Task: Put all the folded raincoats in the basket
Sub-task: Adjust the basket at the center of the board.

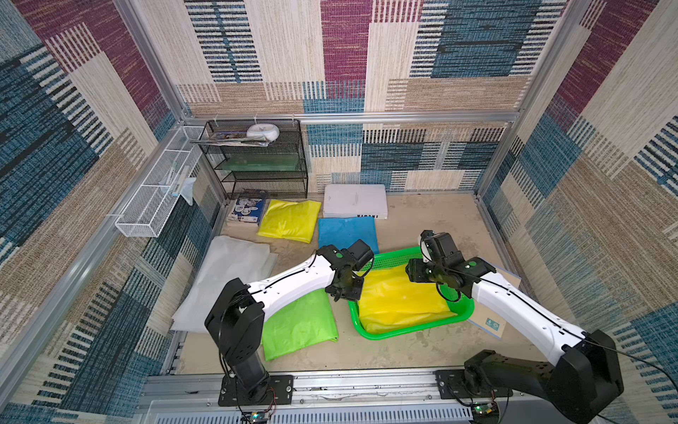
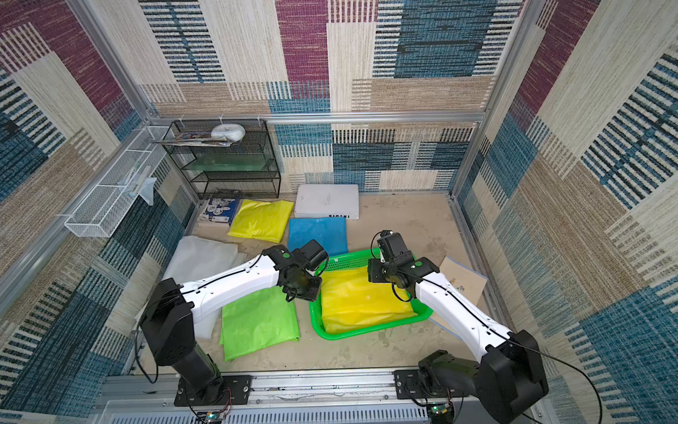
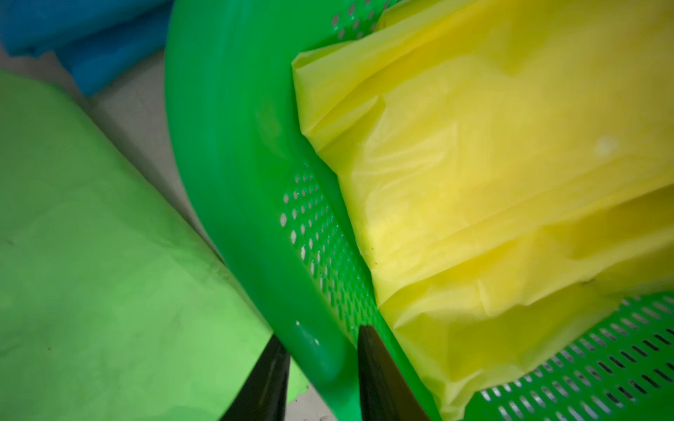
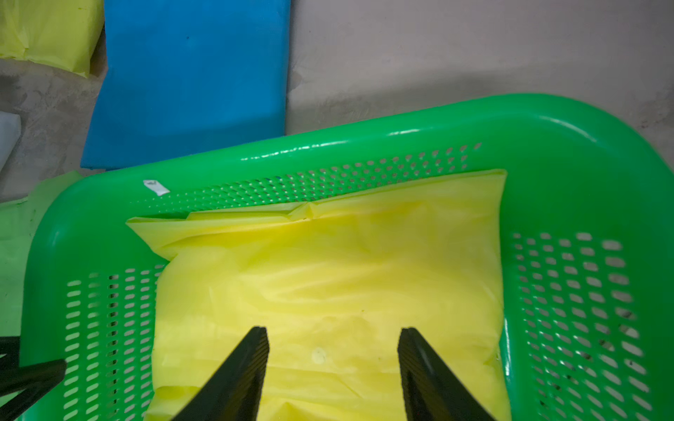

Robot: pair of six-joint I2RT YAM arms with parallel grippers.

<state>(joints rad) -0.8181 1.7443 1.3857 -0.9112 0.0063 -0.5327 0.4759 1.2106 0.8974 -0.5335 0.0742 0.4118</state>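
The folded raincoat [image 1: 400,297] lying in the basket [image 4: 364,138]: placement judged all but complete.
A lime-green folded sheet [image 1: 299,326] is seen on the bench [image 1: 385,352] just beside the basket. The left tool [image 3: 321,333] is set astride the basket's rim; whether the rim is pinched cannot be told. The raincoat, yellow, is contained within the walls. The right tool [image 4: 333,330] is held open above it, empty. Only withdrawal of the tools is judged to remain.
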